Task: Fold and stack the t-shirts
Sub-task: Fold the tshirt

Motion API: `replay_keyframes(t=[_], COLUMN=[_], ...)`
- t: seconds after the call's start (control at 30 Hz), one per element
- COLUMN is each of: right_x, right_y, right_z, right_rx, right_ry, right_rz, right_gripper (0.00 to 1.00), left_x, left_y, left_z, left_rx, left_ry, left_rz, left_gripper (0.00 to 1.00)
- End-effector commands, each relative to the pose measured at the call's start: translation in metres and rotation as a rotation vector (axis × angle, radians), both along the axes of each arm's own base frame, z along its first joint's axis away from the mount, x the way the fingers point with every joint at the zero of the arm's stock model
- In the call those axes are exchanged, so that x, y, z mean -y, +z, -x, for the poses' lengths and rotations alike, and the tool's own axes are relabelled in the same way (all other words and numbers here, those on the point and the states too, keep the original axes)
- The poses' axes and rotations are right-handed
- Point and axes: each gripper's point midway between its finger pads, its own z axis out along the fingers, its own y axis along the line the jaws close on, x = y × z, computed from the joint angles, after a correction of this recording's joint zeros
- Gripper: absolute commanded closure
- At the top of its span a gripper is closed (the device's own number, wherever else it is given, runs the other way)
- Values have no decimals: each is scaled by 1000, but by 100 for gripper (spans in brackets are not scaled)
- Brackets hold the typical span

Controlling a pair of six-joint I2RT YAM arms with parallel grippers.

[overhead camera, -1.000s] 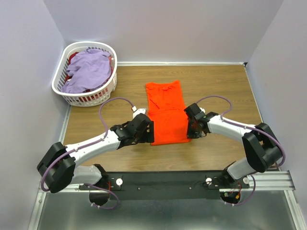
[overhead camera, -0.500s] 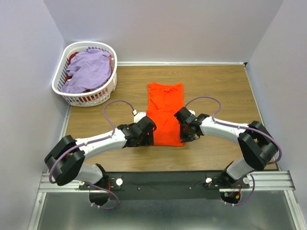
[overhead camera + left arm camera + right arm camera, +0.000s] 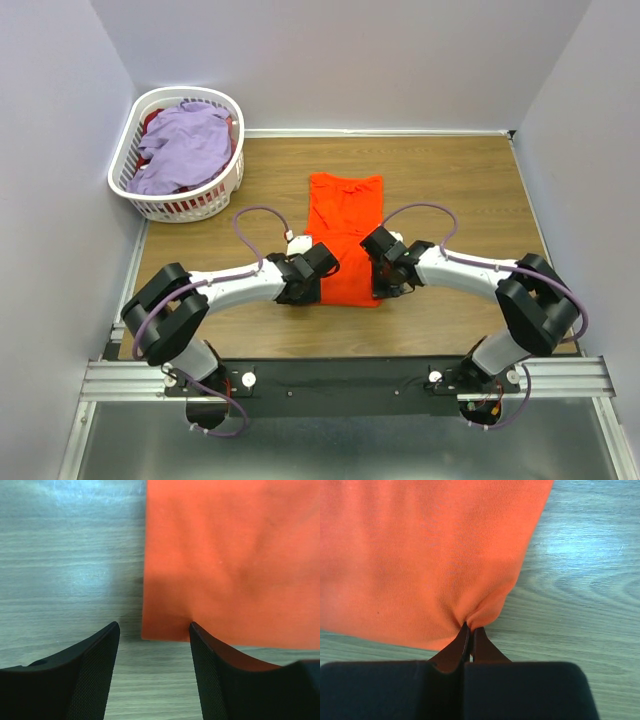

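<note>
The lavender tee [image 3: 185,145] hides most of a red garment [image 3: 152,120].

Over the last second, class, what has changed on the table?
Both arms swung inward. The right tool shut on the near right corner of the orange t-shirt; the left tool narrowed around its near left corner, still open. The basket and lavender t-shirt stayed put.

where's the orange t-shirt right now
In the top view the orange t-shirt lies flat at the middle of the table, between the left gripper and right gripper at its near corners; the laundry basket sits to its far left.
</note>
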Motion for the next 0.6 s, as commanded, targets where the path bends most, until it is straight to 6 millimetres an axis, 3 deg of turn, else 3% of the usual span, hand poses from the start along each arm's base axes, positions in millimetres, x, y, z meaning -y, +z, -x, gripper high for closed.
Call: replay_keyframes(t=[0.0,0.2,0.37,0.5,0.57], right_x=[34,35,33,33,34], right_y=[-39,-39,-35,-33,-33], right_z=[47,49,47,46,46], right_rx=[-164,-161,-152,-141,-137], right_ry=[30,30,26,19,16], right_rz=[129,126,112,108,109], right_gripper=[99,99,99,99,99], left_x=[-10,-9,-6,-8,-8], left_y=[-5,-20,-33,-36,-36], left_z=[0,3,11,16,16], left_rx=[3,-32,-71,-84,-84], left_ry=[28,5,-19,-21,-24], left_rz=[-73,-88,-71,-68,-67], left_gripper=[35,36,45,58,59])
